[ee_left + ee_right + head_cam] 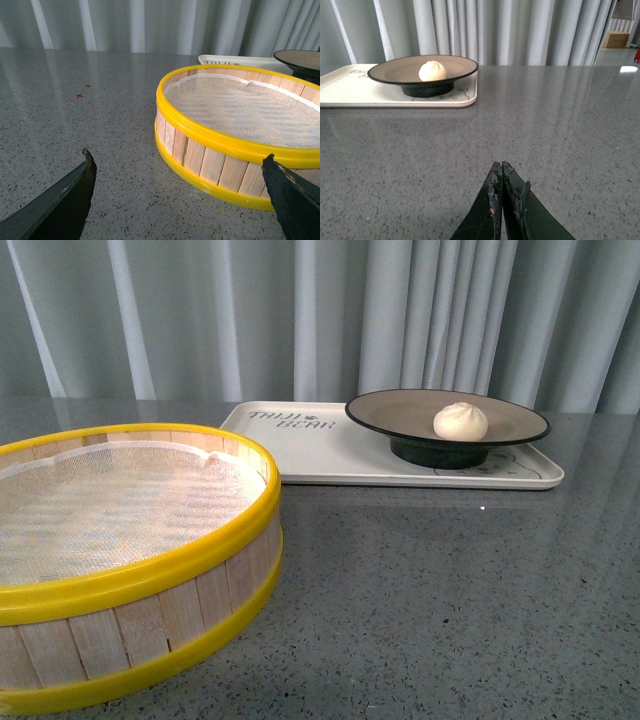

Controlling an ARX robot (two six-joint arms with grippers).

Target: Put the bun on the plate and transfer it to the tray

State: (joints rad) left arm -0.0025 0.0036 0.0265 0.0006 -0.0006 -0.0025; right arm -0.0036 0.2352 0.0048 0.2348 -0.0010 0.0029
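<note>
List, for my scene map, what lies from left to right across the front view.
Bamboo steamer → tray → plate, standing on the tray's right part → bun, on the plate's right half.

bun (460, 421) on plate (400, 412), plate on tray (320, 450)

A grey speckled stone table (430, 600) carried two things directly. A yellow-rimmed bamboo steamer (130, 570) sat at about eight o'clock, near the front edge. The cream tray (310, 445) lay at about one o'clock, farther back, close to the steamer's far side without touching.
</note>
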